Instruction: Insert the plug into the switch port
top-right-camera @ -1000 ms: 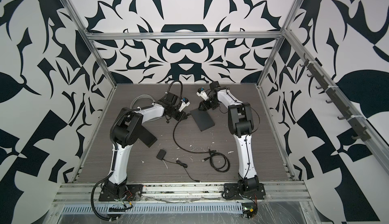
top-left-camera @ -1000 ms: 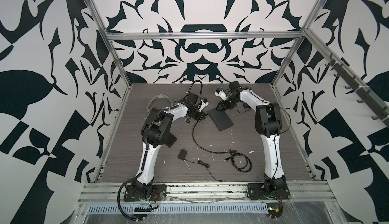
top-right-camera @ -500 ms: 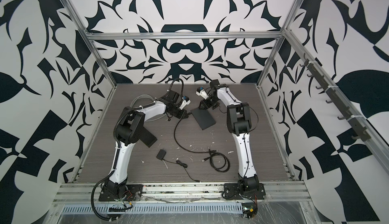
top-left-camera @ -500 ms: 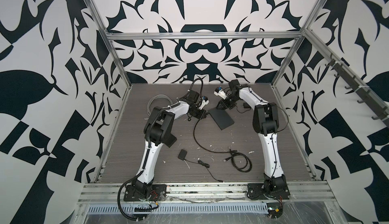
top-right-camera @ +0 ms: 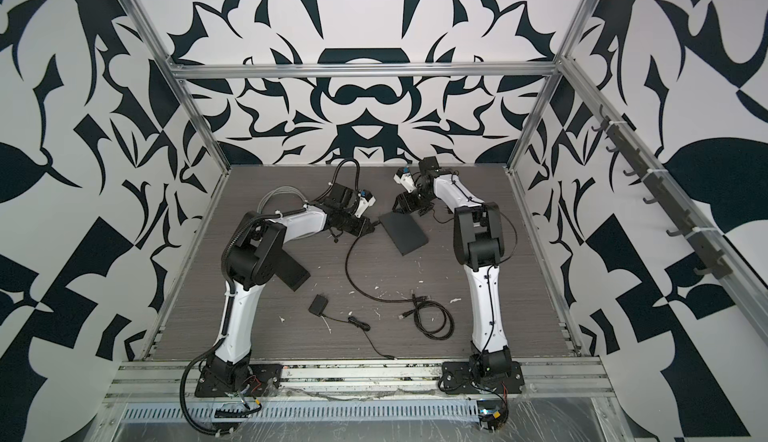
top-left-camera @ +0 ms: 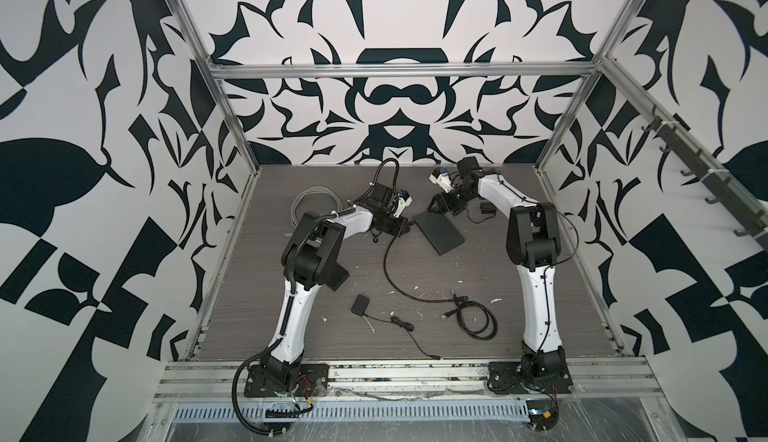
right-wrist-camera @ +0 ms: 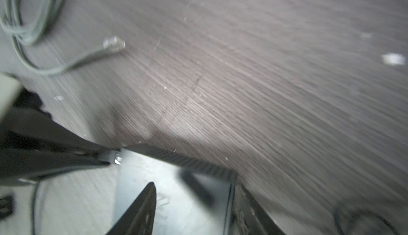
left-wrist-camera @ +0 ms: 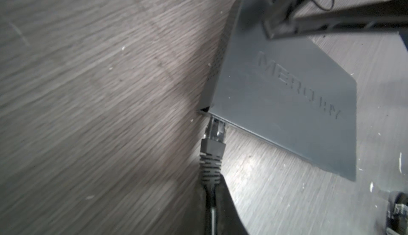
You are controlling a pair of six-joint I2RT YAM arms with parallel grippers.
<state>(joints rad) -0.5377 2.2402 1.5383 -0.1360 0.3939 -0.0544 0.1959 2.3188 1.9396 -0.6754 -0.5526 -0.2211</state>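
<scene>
Switch [left-wrist-camera: 287,103] lid is embossed "MERCURY", last letters soft. Only the L wrist view reads that; in both top views the switch [top-left-camera: 440,234] is a plain dark slab on the bench [top-left-camera: 478,278], centre, slightly below mid-frame. Same wrist view shows the plug [left-wrist-camera: 215,130], lower centre of frame: clear tip right at the switch's front edge by a corner, touching it. Port face is hidden, so can't tell if it's seated. L fingers [left-wrist-camera: 225,211] are pressed together, pinching the plug's ribbed boot from behind; only one finger shows, bottom centre. Cord [top-left-camera: 388,265] runs from there down the bench in a top view. R wrist view, blurry, adds the vent holes [right-wrist-camera: 187,161] along the switch's side, plus a grey cable [right-wrist-camera: 23,33] w/ clear connector [right-wrist-camera: 113,43], upper left. R fingers [right-wrist-camera: 141,209] are spread, lower part of frame: one over the lid, the other past the switch's end, not closed on it. In the L wrist view one R fingertip sits on or just above the lid, upper right; contact unclear. Top views also show a black coil [top-left-camera: 478,315] and small adapter [top-left-camera: 360,305], lower centre.
</scene>
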